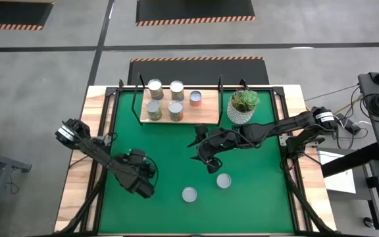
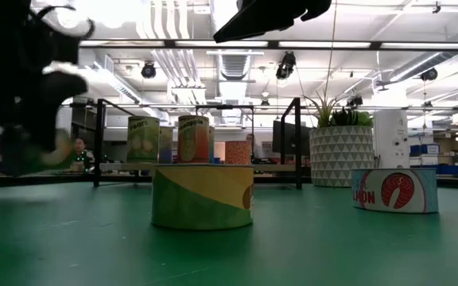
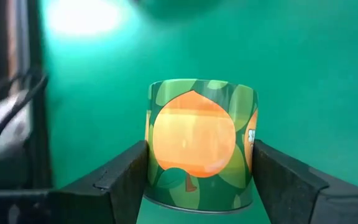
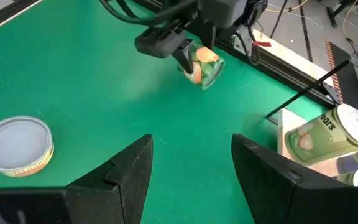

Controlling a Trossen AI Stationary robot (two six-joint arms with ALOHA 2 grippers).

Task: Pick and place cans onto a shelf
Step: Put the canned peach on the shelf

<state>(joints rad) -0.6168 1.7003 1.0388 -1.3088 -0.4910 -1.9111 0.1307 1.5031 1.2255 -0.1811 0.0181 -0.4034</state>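
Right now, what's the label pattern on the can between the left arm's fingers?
The can has a green leafy label with a large orange fruit; it shows best in the left wrist view.

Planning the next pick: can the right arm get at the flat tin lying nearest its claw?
Probably yes. The right claw hangs open over bare mat beside the flat tin, with nothing between them.

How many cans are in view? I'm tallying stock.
8: five cans on the shelf, two on the mat, one can in the left gripper. More may be hidden.
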